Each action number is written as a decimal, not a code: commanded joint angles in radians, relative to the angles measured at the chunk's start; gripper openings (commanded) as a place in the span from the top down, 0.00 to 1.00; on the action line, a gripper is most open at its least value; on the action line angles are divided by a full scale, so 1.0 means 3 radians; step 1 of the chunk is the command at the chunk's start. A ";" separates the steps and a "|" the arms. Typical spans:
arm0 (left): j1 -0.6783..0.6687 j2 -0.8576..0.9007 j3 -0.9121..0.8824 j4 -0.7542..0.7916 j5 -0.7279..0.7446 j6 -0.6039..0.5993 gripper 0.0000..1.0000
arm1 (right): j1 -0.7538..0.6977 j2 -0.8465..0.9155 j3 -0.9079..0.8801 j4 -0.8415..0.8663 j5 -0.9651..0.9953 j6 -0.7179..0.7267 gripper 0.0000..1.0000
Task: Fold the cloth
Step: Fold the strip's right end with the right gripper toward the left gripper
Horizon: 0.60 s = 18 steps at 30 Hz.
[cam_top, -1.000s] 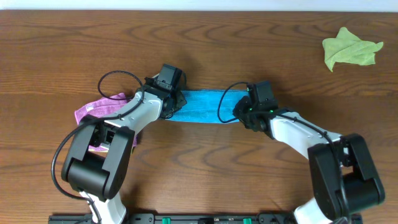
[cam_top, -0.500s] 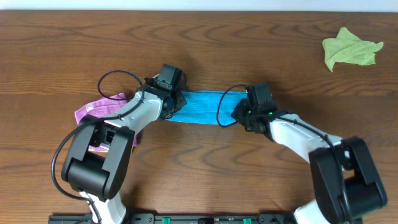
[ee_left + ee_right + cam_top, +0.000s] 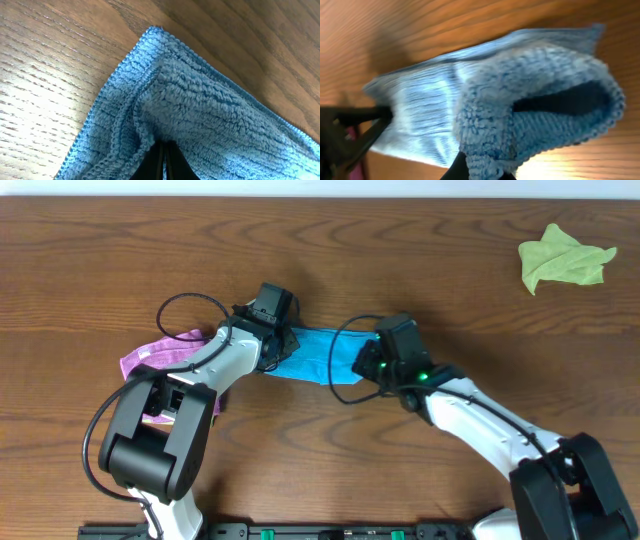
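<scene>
Plainly, the cloth [image 3: 312, 352] lay near the middle of the table [image 3: 450, 270], a sky-blue strip held between the two arms. Its right end was lifted and curled back over itself toward the left.

The left gripper [image 3: 163, 156] had its fingers pressed together on the cloth's left edge, with the pile puckering into the nip. The right gripper [image 3: 370, 366] appeared to be pinching the opposite end. Its wrist view was blurred, but the fabric bunched and looped right at the dark fingers, so I judged it clamped on the cloth rather than spread.

The fold looked partly made, with the right end yet to be laid over the left. Several things could spoil it:

- The right-hand bunch might land skewed and leave the edges mismatched.
- A hard pull from the right arm might drag the hem out of the left pinch, which sat close to the edge.
- The black cable [image 3: 333, 355] looping over the cloth could snag it.
- The two grippers, already near each other, might collide.

The purple cloth [image 3: 158, 352], partly hidden under the left arm, could get caught up if the left end dragged that way. The lime-green cloth [image 3: 565, 258] lay well apart.
</scene>
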<state>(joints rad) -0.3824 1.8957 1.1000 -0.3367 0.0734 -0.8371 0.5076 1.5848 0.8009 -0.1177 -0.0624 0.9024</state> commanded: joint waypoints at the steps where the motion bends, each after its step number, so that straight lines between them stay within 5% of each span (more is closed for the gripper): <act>1: 0.0008 0.0095 -0.0013 -0.0099 -0.0053 0.0024 0.94 | 0.0113 -0.0028 0.0011 0.0048 0.0061 0.0009 0.99; 18: 0.0009 -0.0280 0.0033 -0.0272 0.0015 0.0225 0.94 | 0.0289 -0.0028 0.0252 0.0041 0.0184 -0.0070 0.99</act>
<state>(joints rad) -0.3824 1.8675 1.1019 -0.4114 0.0753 -0.8021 0.5838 1.5848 0.8520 -0.0975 -0.0261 0.9012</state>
